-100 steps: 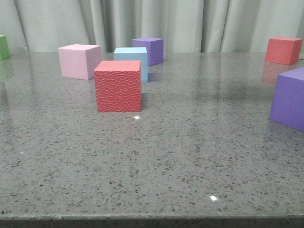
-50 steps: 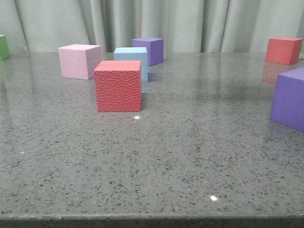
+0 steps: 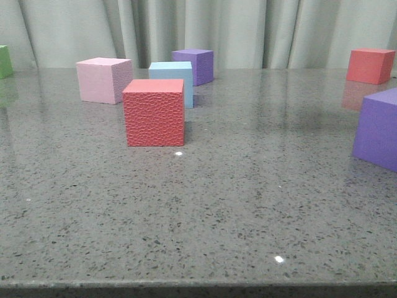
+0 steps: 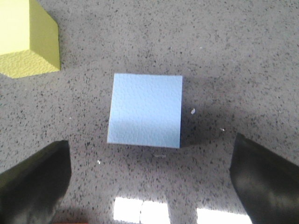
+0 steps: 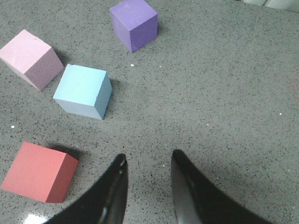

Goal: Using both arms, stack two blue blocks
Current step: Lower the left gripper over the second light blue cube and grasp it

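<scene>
One blue block [image 3: 172,77] stands at the back of the table, just behind the red textured cube [image 3: 154,113]. The right wrist view shows it too, the blue block [image 5: 84,91] lying some way ahead of my right gripper [image 5: 148,156], which is open with only bare table between its fingers. A second blue block [image 4: 145,110] rests flat on the table in the left wrist view. My left gripper [image 4: 149,154] hangs above it, open wide, with its dark fingers [image 4: 35,179] well clear of it. Neither gripper shows in the front view.
A pink cube [image 3: 103,79] and a purple cube [image 3: 195,64] flank the rear blue block. A large purple cube [image 3: 378,128] and a red cube [image 3: 370,65] sit at the right, and a green cube [image 3: 4,61] at the far left. A yellow cube [image 4: 25,39] lies near the second blue block.
</scene>
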Motion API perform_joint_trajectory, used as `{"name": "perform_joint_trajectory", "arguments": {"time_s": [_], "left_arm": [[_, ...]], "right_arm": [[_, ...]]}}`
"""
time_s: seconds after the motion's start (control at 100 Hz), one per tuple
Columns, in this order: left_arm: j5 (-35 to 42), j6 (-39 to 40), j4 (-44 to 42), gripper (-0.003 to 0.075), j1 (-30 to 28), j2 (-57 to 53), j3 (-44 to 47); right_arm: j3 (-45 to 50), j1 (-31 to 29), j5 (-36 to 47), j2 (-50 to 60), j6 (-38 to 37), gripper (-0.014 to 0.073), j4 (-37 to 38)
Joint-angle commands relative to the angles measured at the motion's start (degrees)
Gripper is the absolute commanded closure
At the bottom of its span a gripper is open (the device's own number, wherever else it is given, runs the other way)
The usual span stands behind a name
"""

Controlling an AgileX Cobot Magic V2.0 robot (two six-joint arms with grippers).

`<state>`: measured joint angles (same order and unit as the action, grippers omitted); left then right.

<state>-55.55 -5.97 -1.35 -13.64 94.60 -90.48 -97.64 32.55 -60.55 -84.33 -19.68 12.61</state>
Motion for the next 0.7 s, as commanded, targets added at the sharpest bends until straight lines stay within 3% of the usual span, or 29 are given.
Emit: {"name": "perform_joint_trajectory", "arguments": {"time_s": [0.0, 0.69], "left_arm": [[3.1, -0.1, 0.2, 0.0057, 0.0, -0.5, -3.1], [7.0, -0.3, -1.0, 0.0057, 0.0, 10.5, -5.8]], "right_arm": [[-1.5, -0.2, 3.6, 2.4, 0.7, 0.0346, 1.5], [-1.5, -0.2, 3.6, 2.4, 0.6, 0.0346, 1.5]]}}
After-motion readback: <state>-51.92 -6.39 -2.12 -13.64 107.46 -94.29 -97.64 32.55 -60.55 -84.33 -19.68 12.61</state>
